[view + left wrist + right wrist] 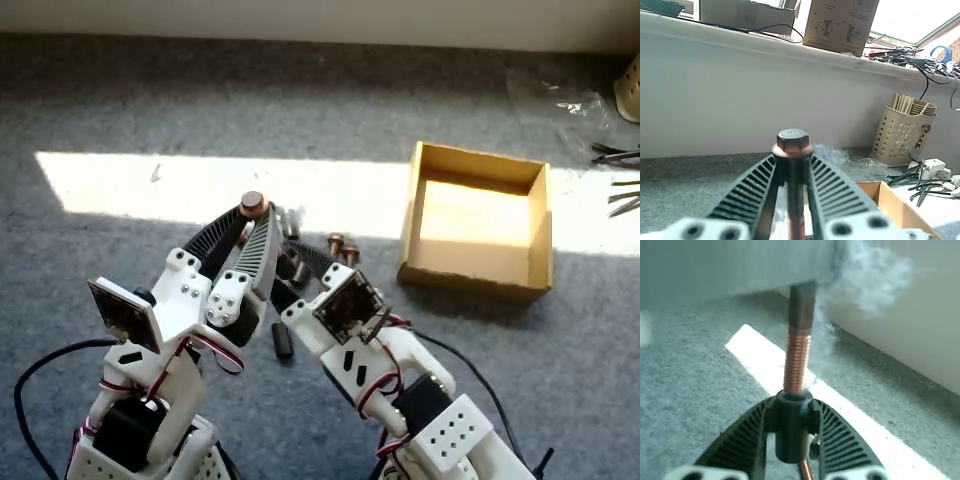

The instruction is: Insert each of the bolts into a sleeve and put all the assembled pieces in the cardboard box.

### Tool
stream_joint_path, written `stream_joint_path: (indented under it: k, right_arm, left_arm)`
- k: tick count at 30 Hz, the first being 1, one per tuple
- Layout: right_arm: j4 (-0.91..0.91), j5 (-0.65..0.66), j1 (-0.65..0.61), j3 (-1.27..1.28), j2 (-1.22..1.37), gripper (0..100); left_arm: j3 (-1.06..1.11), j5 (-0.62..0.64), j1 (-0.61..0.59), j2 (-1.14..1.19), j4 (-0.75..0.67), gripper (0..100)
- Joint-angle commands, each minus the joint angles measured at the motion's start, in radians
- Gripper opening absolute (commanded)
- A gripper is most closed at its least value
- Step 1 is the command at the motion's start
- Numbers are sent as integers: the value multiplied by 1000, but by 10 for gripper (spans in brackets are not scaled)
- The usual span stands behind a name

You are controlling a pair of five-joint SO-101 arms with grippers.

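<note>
2 grippers are clamped, left of the cardboard box (475, 278): the left gripper (793, 162) pinches a stiff, probably slick copper bolt (792, 141) just below its hex head, and the right gripper (791, 410) squeezes a light-looking black sleeve (790, 432) mid-body, a threaded shank entering it, both sensible holds.

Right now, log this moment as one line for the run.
left hand shut on bolt | right hand shut on sleeve, threaded shank in it | cardboard box empty
</note>
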Motion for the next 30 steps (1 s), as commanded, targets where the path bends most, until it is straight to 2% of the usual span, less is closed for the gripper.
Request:
stream_joint_path:
  k: [1,5,13,17,27,30]
  right_arm:
    - [-21,55,-25,-59,-19,5]
    - [-21,55,-24,-58,-30,5]
    - [-10,55,-22,58,-269,5]
    - [65,55,-24,70,-274,5]
    - [65,54,-24,70,-277,5]
    - [65,5,-21,68,-277,5]
  left_arm:
    - [-18,20,19,-13,-5,8]
    - [-15,20,18,-13,-2,6]
    - [-15,23,19,-13,-2,7]
    - [-12,23,19,-13,-2,7]
    - [33,25,24,-13,0,7]
    - [64,26,25,-13,0,7]
